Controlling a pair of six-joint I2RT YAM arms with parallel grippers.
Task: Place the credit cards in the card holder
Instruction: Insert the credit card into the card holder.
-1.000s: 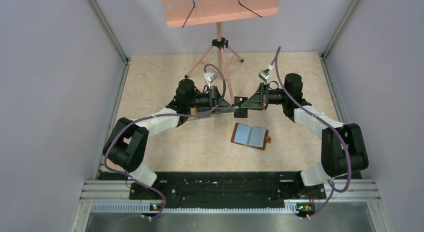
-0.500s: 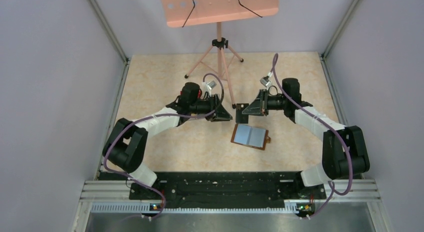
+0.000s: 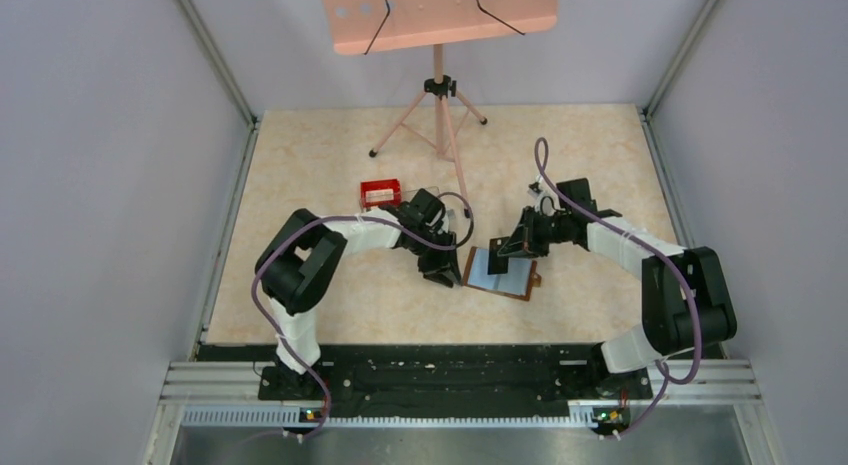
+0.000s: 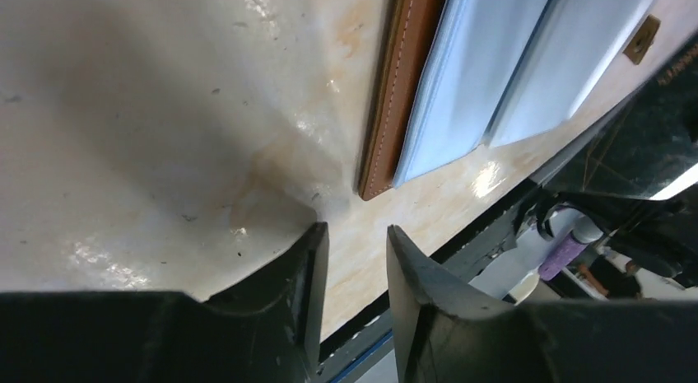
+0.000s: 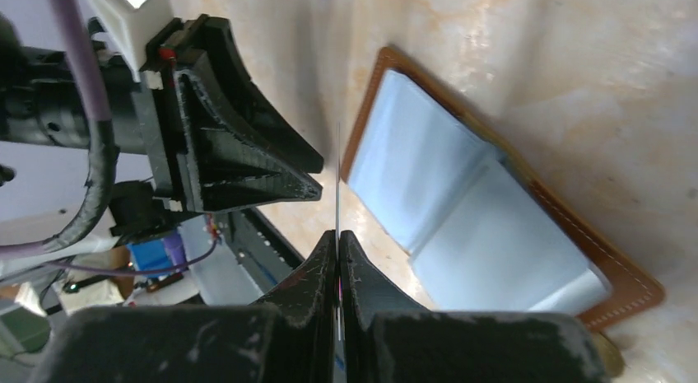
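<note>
The right claw [image 5: 338, 235] is pinched tight on a thin flat plastic card [image 5: 337, 173], gripped by one end so the rest stands on edge and pokes out past the fingertips toward 12 o'clock. I'd guess it's held that way to leave a free edge to feed into a pocket. Just off the card, from 1 to 3 o'clock, the brown leather folding card holder [image 5: 428, 169] lies spread open and flat, its pale blue-grey inner leaves facing up. The card hangs by the holder's edge and doesn't look to be in a slot yet.

The left claw [image 4: 354, 243] has its jaws only a narrow gap apart, with nothing between them. Its tips sit low over the beige marbled table [image 4: 148, 111], just beside the holder's stitched leather edge. It looks placed to steady the holder while the card goes in.

The right wrist camera gives the card only as a hairline, so its colour can't be told there, while from overhead it reads as a dark patch at the holder's 12 o'clock edge. Only the overhead view takes in the small red tray [image 3: 380, 193] at the holder's 10 o'clock and the pink music stand [image 3: 437, 15] far off at 12. I can't pick out any other cards
</note>
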